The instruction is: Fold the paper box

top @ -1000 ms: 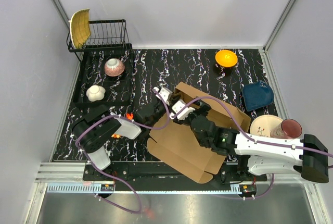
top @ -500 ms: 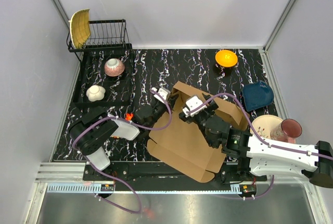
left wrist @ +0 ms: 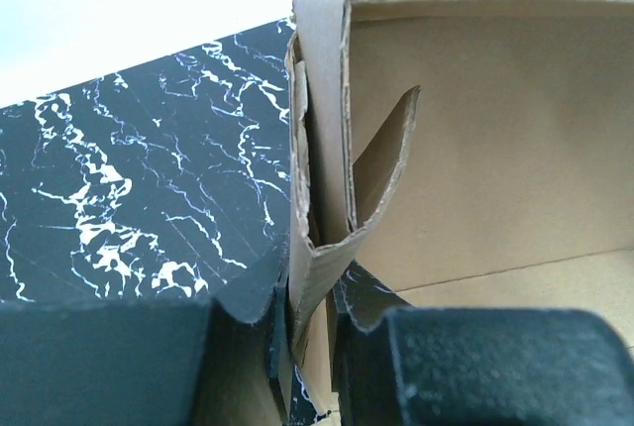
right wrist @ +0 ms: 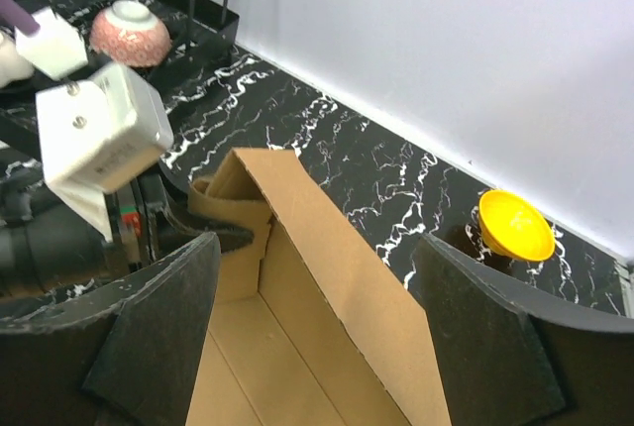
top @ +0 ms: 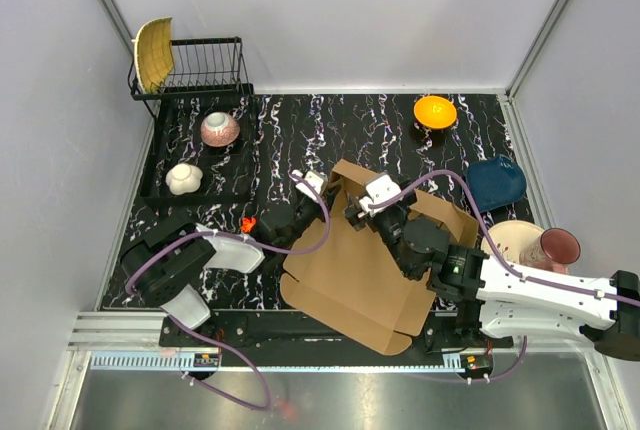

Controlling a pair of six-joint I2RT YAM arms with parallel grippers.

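Observation:
The brown cardboard paper box (top: 350, 280) lies open in the middle of the marble table, its far wall raised and its lid flat toward the near edge. My left gripper (top: 300, 212) is shut on the folded left side wall of the box (left wrist: 319, 238) at its far left corner. My right gripper (top: 372, 212) is open and empty above the box's inside (right wrist: 297, 347), its fingers (right wrist: 149, 337) spread.
An orange bowl (top: 435, 111) sits far right. A dark blue dish (top: 495, 184), a cream plate (top: 512, 241) and a maroon cup (top: 558, 246) are on the right. A black tray (top: 195, 200) holds a pink bowl (top: 220, 129) and a white object (top: 184, 179); a wire rack (top: 205, 63) stands behind.
My right gripper has moved up. My left gripper stays clamped on the side wall, and the box's left corner has shifted slightly.

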